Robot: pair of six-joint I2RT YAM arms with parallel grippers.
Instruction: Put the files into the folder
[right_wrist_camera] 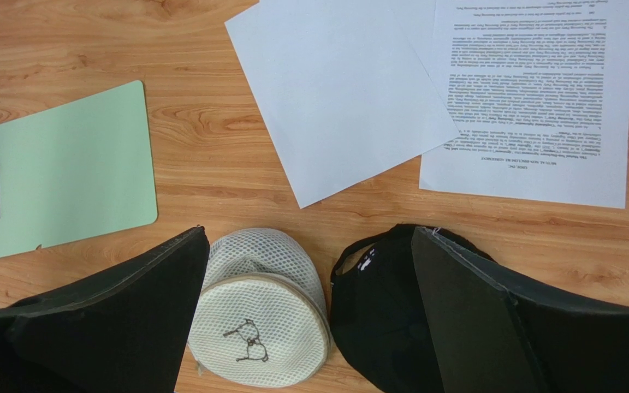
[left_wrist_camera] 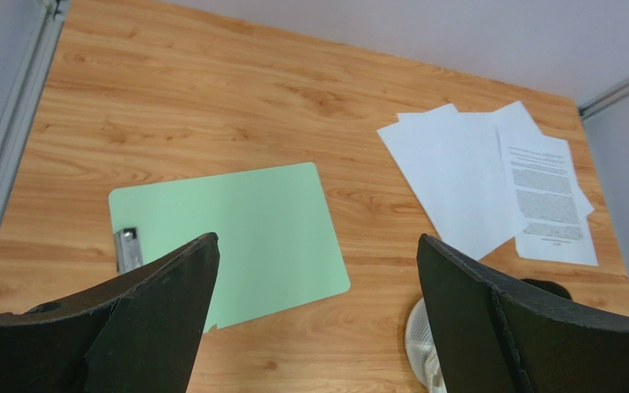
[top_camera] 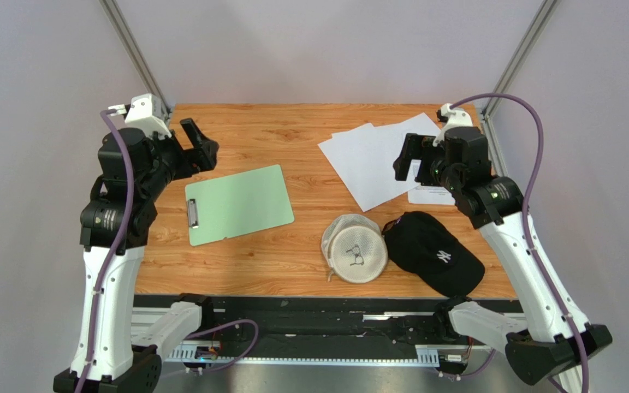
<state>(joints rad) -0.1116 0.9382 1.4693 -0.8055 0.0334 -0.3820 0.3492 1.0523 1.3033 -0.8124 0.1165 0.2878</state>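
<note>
Left gripper (top_camera: 199,141) is hovering over the far-left part of the surface (top_camera: 293,131), fingers spread wide and gripping nothing. Folder (top_camera: 240,203) is lying flat below and right of it, left of centre and slightly skewed. Its metal clip (top_camera: 192,214) is sitting on the left short edge, and the green face is showing bare.

Going right, a round white mesh pouch (top_camera: 356,248) is resting near the front edge with a small glasses outline on its top. A black cap (top_camera: 434,252) with a white logo is sitting just beside the pouch on its right; the wrist view is too tight to tell whether they are touching.

Files (top_camera: 371,160) are lying fanned and overlapping on the far-right part of the surface, behind the pouch and cap and well apart from the folder. One printed sheet (left_wrist_camera: 549,196) is sitting at the right of the pile and seems to be lying over the plain ones, though the overlap is hard to read. In the top view the right arm is covering part of that sheet.

Right gripper (top_camera: 406,158) is hanging above the files' right side, fingers spread wide, nothing between them.
</note>
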